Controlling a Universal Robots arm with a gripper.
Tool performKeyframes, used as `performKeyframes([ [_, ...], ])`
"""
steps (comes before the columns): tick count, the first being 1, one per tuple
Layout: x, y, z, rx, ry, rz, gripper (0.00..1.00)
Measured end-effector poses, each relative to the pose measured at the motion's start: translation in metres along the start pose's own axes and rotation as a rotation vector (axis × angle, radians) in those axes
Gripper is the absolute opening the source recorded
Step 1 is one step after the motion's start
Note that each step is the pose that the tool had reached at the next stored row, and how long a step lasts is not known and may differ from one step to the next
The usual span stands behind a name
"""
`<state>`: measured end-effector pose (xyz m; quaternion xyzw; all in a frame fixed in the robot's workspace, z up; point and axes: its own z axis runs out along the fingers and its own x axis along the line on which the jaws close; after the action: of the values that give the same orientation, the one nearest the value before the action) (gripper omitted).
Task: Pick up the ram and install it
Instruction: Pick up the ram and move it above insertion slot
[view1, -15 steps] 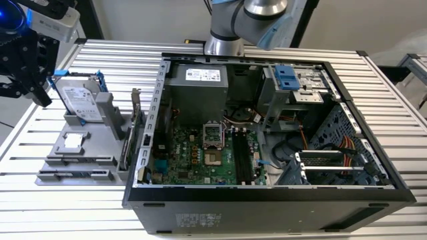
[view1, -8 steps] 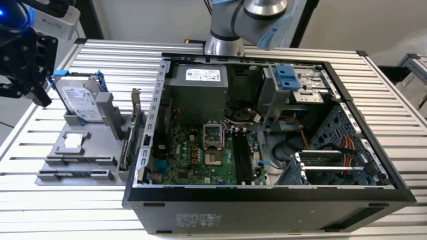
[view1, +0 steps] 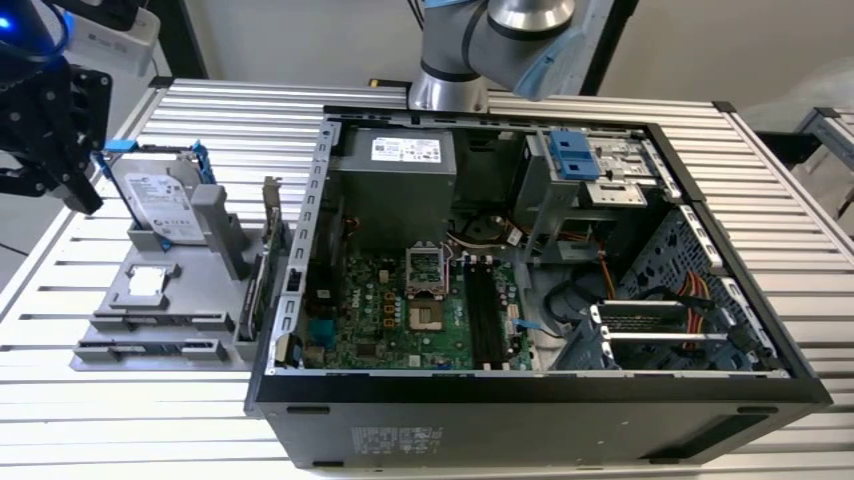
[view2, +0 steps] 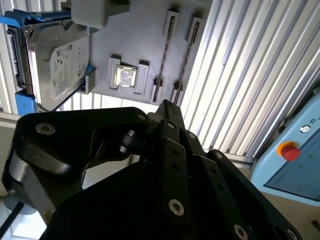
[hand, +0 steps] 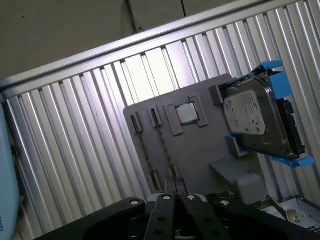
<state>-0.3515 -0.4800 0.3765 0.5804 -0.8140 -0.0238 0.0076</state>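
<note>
Over the ribbed metal table (view1: 214, 110), near the grey tray (hand: 200, 150), the pincer (hand: 175, 186) hangs closed, holding nothing.

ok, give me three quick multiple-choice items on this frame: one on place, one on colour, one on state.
1. Where is the gripper? A inside the computer case; B over the table, beside the grey holder; C resting on the hard drive.
2. What colour is the hard drive's bracket? A red; B blue; C yellow.
3. How is the case's side? A open; B shut; C taped over.
Answers: 1 B, it hangs at the exterior view's left of the holder, outside the case. 2 B, blue strips frame the drive. 3 A, the motherboard shows inside.
</note>
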Motion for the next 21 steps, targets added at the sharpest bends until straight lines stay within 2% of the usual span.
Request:
performKeyframes([
  [14,0.0,-0.0001,0.0,-0.0017,0.0053,-0.11,0.0],
  [21,0.0,-0.0001,0.0,-0.0008,0.0081,-0.182,0.0],
])
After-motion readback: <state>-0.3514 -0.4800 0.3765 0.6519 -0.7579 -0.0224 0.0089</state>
